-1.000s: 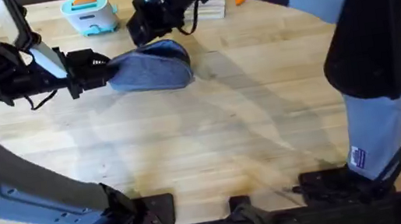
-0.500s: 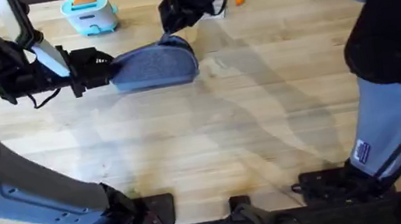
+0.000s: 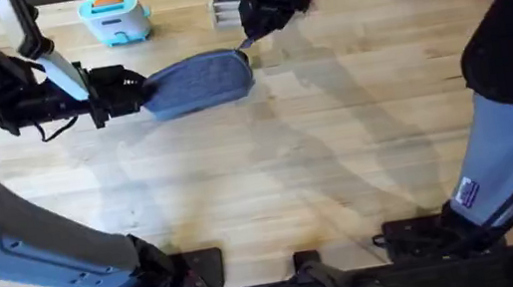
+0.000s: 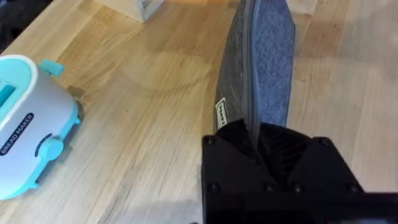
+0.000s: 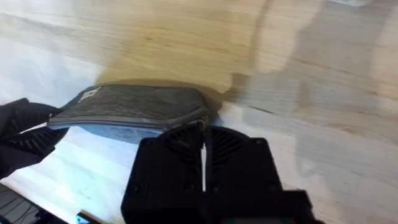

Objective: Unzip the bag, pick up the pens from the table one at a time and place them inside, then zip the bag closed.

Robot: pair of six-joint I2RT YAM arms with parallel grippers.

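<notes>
Presently on desk (image 3: 338, 152): bag (image 3: 198, 81) lying toward far left. Left claw (image 3: 133, 90) clenched on bag's left end. Right claw (image 3: 245, 46) pinched shut at right end, seemingly on pull tab. Advise anchoring firmly, drawing straight along zipper.

The right pincer (image 3: 244, 42) has travelled from above the bag's (image 3: 198, 81) middle to its end farthest from the left pincer, where its closed fingers now pinch the small pull tab. The bag, earlier humped and bunched, now lies flatter and stretched longer, and it has slid slightly toward that far end.
</notes>
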